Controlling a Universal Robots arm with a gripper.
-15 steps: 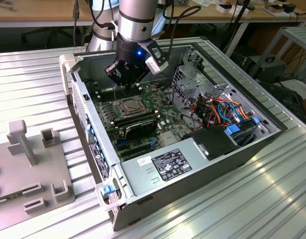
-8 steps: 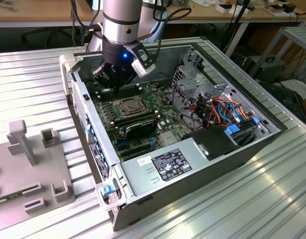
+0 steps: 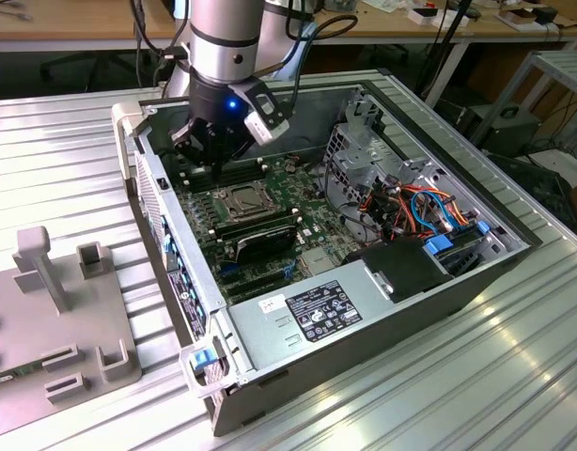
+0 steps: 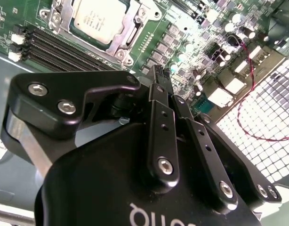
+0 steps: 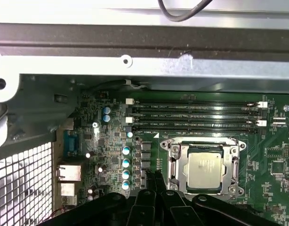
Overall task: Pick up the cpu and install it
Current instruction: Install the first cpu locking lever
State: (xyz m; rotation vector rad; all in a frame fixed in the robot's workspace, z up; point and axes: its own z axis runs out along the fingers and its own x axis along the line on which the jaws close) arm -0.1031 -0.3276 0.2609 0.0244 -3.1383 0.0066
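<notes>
The cpu [image 5: 204,169], a small square chip with a dull grey metal top, lies flat inside the metal-framed socket [image 5: 173,160] on the green motherboard; I also see the cpu [image 4: 100,16] in the second wrist view and the cpu [image 3: 241,199] in the exterior view. My gripper [image 5: 152,176] hangs just above the board beside the socket, over the rows of small components, apart from the chip. Its two black fingers [image 4: 162,117] are pressed together with nothing between them. In the exterior view the gripper [image 3: 211,162] sits low inside the open computer case, near its back corner.
Black memory slots [image 5: 196,115] run alongside the socket. The case's metal wall [image 5: 144,61] and perforated rear panel [image 5: 22,183] stand close by. Power supply [image 3: 317,315], drive cage and coloured cables [image 3: 411,211] fill the case's other end. A grey fixture plate [image 3: 54,319] lies on the exterior view's left.
</notes>
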